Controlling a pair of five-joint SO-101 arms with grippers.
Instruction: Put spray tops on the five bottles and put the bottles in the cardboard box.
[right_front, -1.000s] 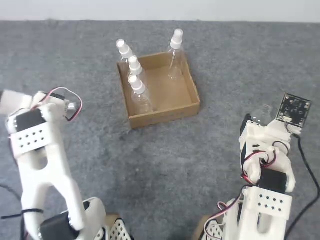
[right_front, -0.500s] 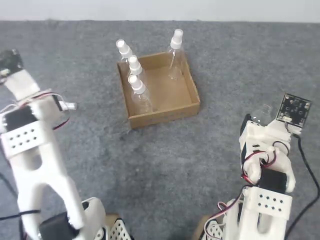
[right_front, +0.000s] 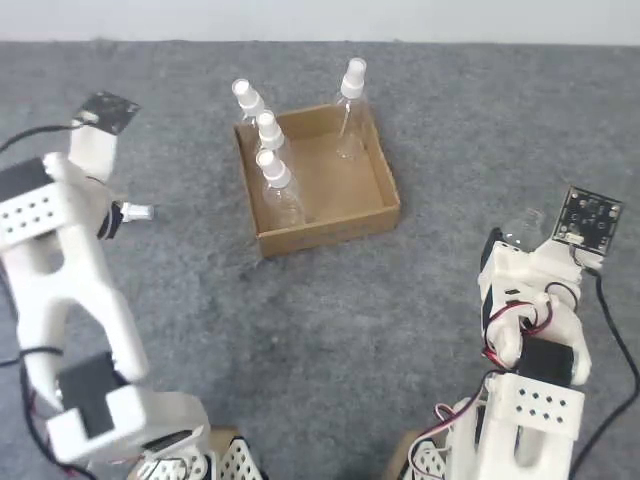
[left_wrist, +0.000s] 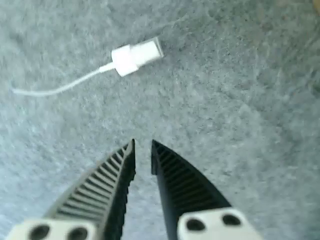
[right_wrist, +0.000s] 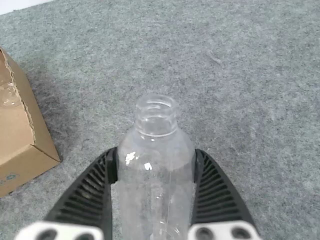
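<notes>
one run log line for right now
left claw: slightly open, empty, by loose spray top | right claw: shut on uncapped bottle | cardboard box: four capped bottles inside | pending: cap fifth, box it

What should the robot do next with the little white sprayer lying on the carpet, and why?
Probably the left gripper, its jaws barely apart, should open wider and drop onto the spray top just ahead of it. The right gripper holds a bottle whose neck has no top.

Left gripper (left_wrist: 142, 144) jaws barely apart; right gripper (right_wrist: 155, 152) jaws clamped.
</notes>
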